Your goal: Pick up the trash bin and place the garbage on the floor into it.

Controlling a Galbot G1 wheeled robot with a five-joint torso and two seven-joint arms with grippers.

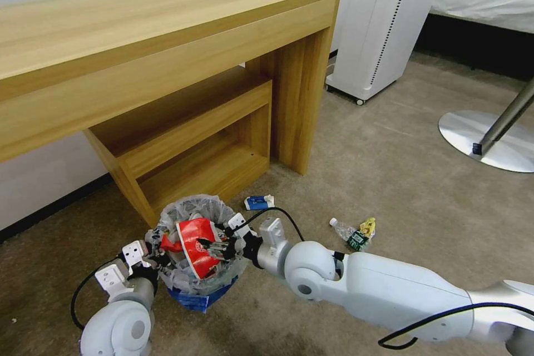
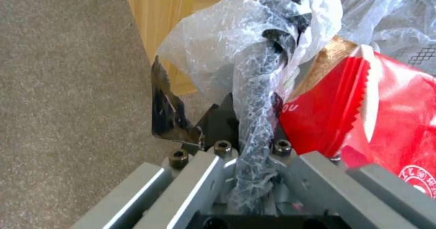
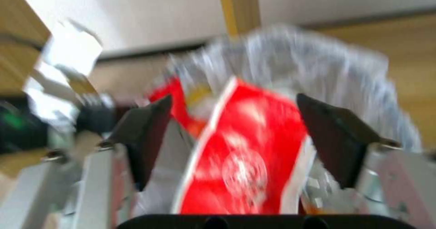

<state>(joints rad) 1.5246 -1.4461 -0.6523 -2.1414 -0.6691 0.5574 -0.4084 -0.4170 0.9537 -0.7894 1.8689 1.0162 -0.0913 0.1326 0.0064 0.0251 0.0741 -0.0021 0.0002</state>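
Steadying the trash bin [image 1: 194, 256] on the floor [image 1: 389, 189] beside the desk [image 1: 167, 67], left gripper [image 1: 157, 250] pinches its bagged rim while right gripper [image 1: 214, 245], fingers spread, hovers over the red wrapper [image 1: 197, 245] inside; bottle [image 1: 347, 232] remains.

red wrapper [image 1: 194, 247], blue-based trash bin [image 1: 201, 296], beige floor [image 1: 400, 178]

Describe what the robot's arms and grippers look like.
Both arms are glossy white with rounded silver-grey joints, and a black cable loops along each. The left gripper and the right gripper have grey metal links with dark screws and black wedge-shaped fingertips. White blocky modules sit at the wrists.
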